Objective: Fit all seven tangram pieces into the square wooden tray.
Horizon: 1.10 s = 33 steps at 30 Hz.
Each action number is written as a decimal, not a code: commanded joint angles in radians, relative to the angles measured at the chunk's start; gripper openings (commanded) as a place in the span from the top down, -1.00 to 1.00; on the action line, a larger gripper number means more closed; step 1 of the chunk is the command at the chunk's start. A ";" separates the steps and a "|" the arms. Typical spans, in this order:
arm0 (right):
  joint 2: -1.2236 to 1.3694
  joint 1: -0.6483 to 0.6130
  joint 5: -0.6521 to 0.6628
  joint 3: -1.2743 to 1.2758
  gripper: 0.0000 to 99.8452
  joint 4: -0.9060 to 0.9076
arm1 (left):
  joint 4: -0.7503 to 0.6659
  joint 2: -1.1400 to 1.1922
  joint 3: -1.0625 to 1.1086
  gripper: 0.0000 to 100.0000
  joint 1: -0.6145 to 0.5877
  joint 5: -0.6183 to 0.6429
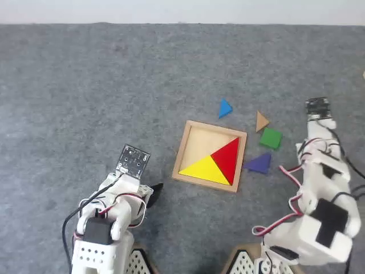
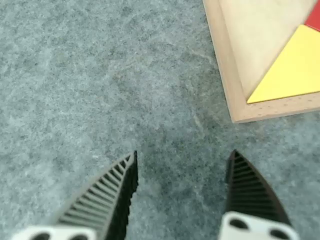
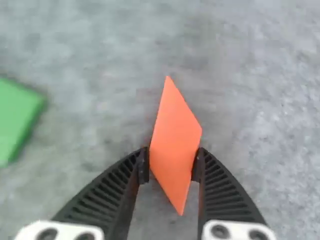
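Observation:
The square wooden tray (image 1: 183,149) lies mid-table with a yellow triangle (image 1: 205,169) and a red triangle (image 1: 228,158) inside it. Beyond and to the right of it lie a blue triangle (image 1: 225,108), a tan triangle (image 1: 261,120), a green square (image 1: 270,138) and a purple piece (image 1: 259,163). My right gripper (image 3: 171,152) is shut on an orange parallelogram (image 3: 175,125), held flat, with the green square (image 3: 15,120) off to one side. My left gripper (image 2: 183,157) is open and holds nothing, just short of the tray's corner (image 2: 235,100), where the yellow triangle (image 2: 290,70) shows.
Grey carpet covers the whole table. The right arm (image 1: 319,171) stretches along the right side, close to the loose pieces. The left arm (image 1: 114,217) sits at the lower left, its gripper (image 1: 155,193) near the tray. The tray's upper left half is bare wood.

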 commanded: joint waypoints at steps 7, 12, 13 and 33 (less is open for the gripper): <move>-0.208 -0.038 0.133 0.163 0.74 0.002 | 0.005 -0.017 -0.012 0.44 0.008 0.006; -0.294 -0.002 0.198 0.207 0.96 0.002 | 0.005 -0.017 -0.012 0.44 0.008 0.006; -0.308 0.015 0.206 0.209 0.97 0.001 | 0.005 -0.017 -0.012 0.44 0.008 0.006; -0.355 -0.010 0.037 0.147 0.74 0.022 | 0.005 -0.017 -0.012 0.44 0.008 0.006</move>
